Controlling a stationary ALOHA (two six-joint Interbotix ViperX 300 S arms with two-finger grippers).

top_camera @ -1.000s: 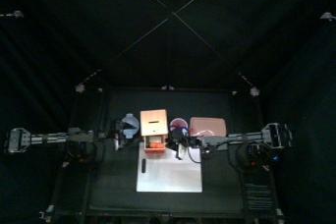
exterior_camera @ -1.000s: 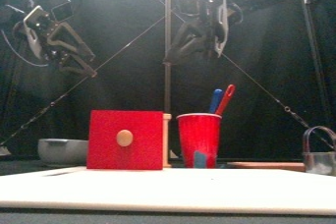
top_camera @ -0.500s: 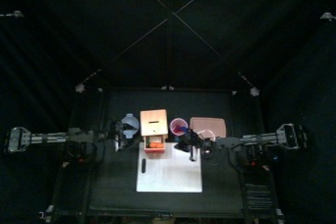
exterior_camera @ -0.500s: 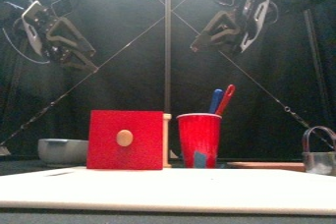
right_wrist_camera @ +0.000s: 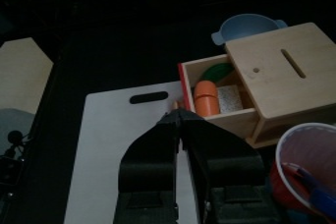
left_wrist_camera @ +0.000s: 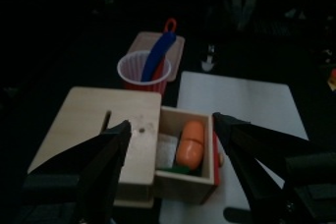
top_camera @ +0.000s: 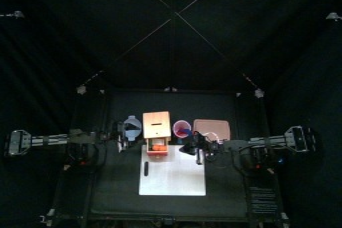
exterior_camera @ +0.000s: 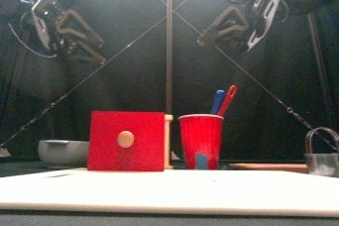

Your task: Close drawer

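Note:
The drawer [right_wrist_camera: 210,95] stands pulled out of its light tan box [right_wrist_camera: 276,81], showing an orange thing and a white thing inside. From the front its red face with a round knob [exterior_camera: 127,141] hides most of the box [exterior_camera: 169,141]. In the top view the drawer [top_camera: 158,147] juts toward the white sheet. My left gripper [left_wrist_camera: 171,123] hovers open left of the box, high up. My right gripper [right_wrist_camera: 175,117] is shut on nothing, high at the right [exterior_camera: 252,17], just off the drawer's front.
A red cup [exterior_camera: 201,141] with pens stands right of the box. A grey bowl [exterior_camera: 62,152] sits to the left, a metal handle [exterior_camera: 322,151] at the far right. The white sheet [top_camera: 174,172] lies in front, the pink tray [top_camera: 211,129] behind right.
The right gripper has shifted a little to the right. The left gripper has barely shifted. The drawer has not moved.

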